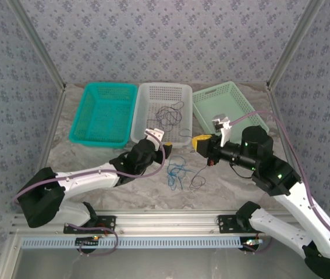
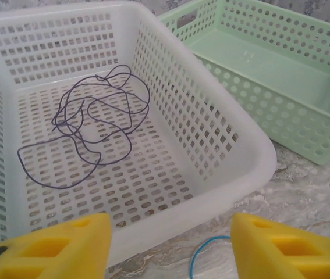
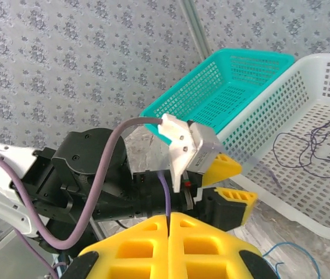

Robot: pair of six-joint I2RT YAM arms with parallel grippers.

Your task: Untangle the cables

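Observation:
A dark purple cable [image 1: 169, 116] [image 2: 89, 122] [image 3: 310, 139] lies loosely looped on the floor of the white basket [image 1: 144, 133]. A blue cable [image 1: 176, 171] [image 2: 202, 256] lies in loops on the table in front of that basket. My left gripper [image 1: 160, 145] [image 2: 170, 232] hovers at the basket's front edge, jaws apart with nothing between them. My right gripper [image 1: 196, 143] [image 3: 169, 218] points left towards it and is shut on a thin dark cable [image 1: 199, 174] [image 3: 163, 192], which trails down to the table beside the blue one.
A teal basket [image 1: 89, 131] stands left of the white one and a pale green basket [image 1: 252, 110] [image 2: 304, 133] right of it, all three in a row at the back. Patterned walls close in the back and sides. The arms' thick purple-grey cables arc over both wrists.

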